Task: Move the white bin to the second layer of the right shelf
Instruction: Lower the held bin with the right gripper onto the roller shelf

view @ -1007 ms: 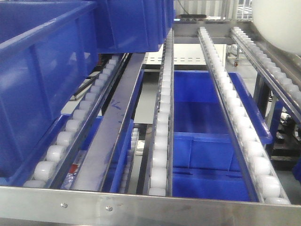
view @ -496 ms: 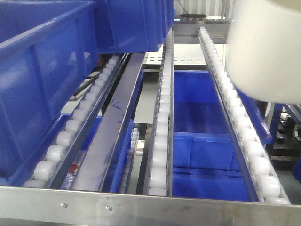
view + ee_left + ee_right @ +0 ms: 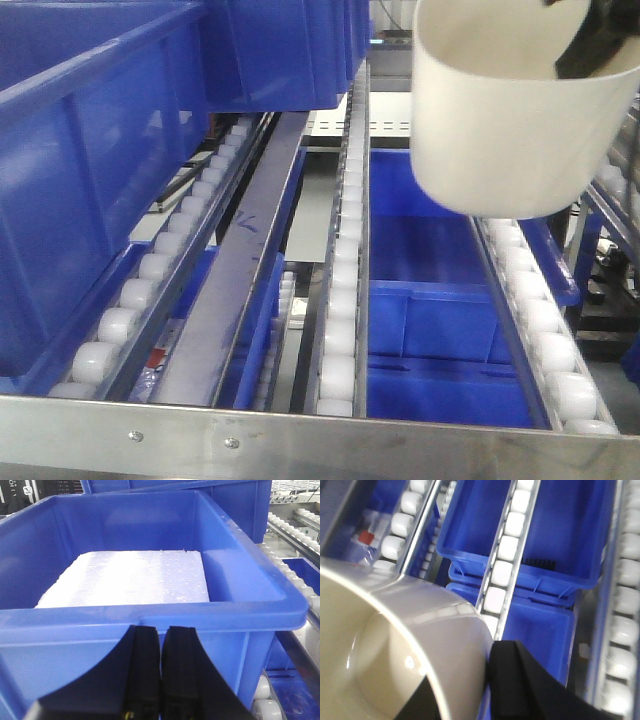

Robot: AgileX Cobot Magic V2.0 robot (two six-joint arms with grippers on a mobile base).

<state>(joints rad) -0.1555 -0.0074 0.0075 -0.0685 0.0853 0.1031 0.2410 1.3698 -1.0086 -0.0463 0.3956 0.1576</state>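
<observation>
front view: white bin [image 3: 505, 130] tilted, mouth up toward camera, right claw [image 3: 470, 690] pinching its rim.

Your supporting surface is the right shelf second layer [image 3: 350, 250], a steel rack of sloping lanes of white rollers [image 3: 340, 330] closed at 6 o'clock by a riveted front rail [image 3: 300, 435]. Directly on it, a blue crate [image 3: 90, 190] sits on the rollers at 9 o'clock, and a second blue crate [image 3: 280, 50] rests farther up toward 11 o'clock. A bare flat steel strip [image 3: 235, 280] runs between two roller lanes.
</observation>
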